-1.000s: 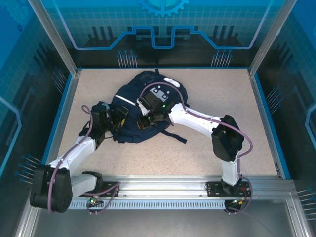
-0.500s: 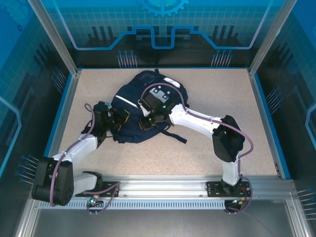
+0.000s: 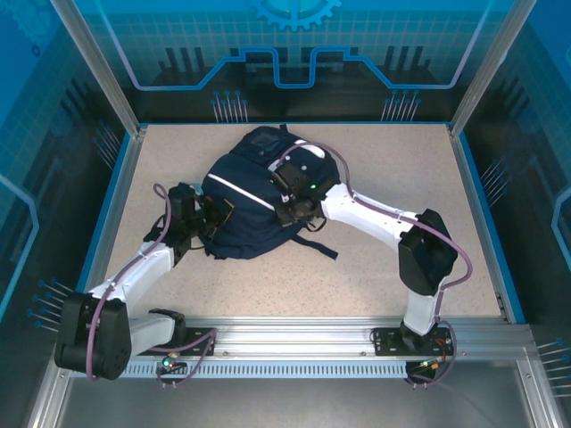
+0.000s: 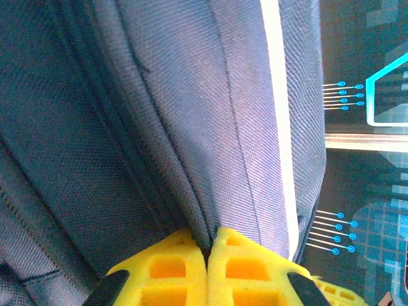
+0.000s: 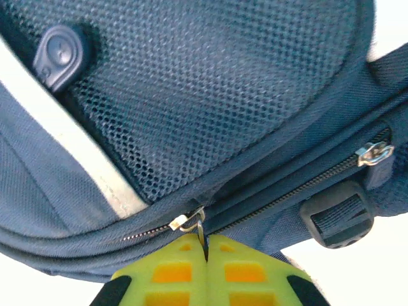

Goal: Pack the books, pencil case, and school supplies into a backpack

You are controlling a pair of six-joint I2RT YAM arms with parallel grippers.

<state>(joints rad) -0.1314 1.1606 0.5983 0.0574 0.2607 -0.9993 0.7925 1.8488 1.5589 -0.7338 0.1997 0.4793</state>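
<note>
Backpack (image 3: pixel 250 187): navy, lying flat on the table's middle-left area, toward the far side.
Zipper pull (image 5: pixel 196 224): metal, on the seam just below the backpack's mesh panel.
Right end effector (image 5: pixel 205 245): at the backpack's right side, pads closed on the zipper pull.
Left end effector (image 4: pixel 208 245): at the backpack's near-left side, pads pinched together on a fold of its fabric beside the white stripe (image 4: pixel 280 127).
Table (image 3: pixel 384 169): speckled beige.

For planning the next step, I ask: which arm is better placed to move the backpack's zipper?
Right: the right claw pinches the zipper pull, while the left claw clamps backpack fabric.
</note>
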